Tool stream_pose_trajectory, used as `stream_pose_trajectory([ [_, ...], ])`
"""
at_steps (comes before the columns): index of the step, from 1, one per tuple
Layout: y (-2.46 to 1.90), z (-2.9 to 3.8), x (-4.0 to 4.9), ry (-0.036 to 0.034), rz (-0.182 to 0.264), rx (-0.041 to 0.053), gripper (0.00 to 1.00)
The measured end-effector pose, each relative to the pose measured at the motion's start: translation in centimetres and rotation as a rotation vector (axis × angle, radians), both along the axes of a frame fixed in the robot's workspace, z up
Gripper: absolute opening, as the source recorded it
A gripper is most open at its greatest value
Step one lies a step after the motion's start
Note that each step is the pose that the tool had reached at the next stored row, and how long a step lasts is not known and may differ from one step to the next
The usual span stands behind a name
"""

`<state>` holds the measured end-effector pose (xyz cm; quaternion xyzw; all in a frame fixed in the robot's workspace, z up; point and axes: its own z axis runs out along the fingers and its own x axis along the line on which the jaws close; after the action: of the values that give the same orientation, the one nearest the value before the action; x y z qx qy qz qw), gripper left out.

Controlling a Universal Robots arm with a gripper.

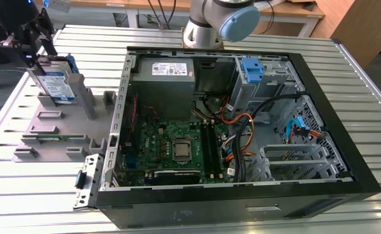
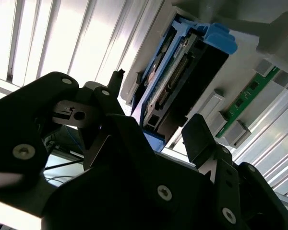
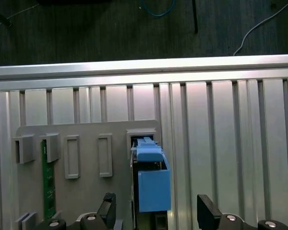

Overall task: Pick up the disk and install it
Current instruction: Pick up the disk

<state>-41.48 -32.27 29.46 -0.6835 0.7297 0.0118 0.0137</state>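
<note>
The disk, silver with a white-and-blue label and blue side rails, stands on edge in a slot of the grey holder at the exterior view's left, outside the computer case. My gripper hangs just above it. In the first wrist view the blue-railed disk lies between my two black fingertips, with a gap on each side, so the gripper is open around it without touching. The second wrist view shows the disk's connector edge beyond the open gripper.
The open computer case fills the exterior view's middle and right, with a grey power-supply box, a motherboard, cables and an upright blue latch. A green memory stick sits in the holder. Ribbed metal table lies below.
</note>
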Motion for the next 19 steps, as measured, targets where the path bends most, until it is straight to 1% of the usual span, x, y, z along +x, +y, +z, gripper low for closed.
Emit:
stream_pose_trajectory([
  [5,0.23,-0.10,-0.88,-0.0119,0.000,0.0000,0.76],
  [10,0.29,-0.13,-1.72,-0.0218,0.000,0.0001,0.76],
  [14,0.29,-0.14,-2.10,-0.0256,0.000,0.0001,0.76],
  [19,0.29,-0.14,-2.23,-0.0268,0.000,0.0001,0.76],
])
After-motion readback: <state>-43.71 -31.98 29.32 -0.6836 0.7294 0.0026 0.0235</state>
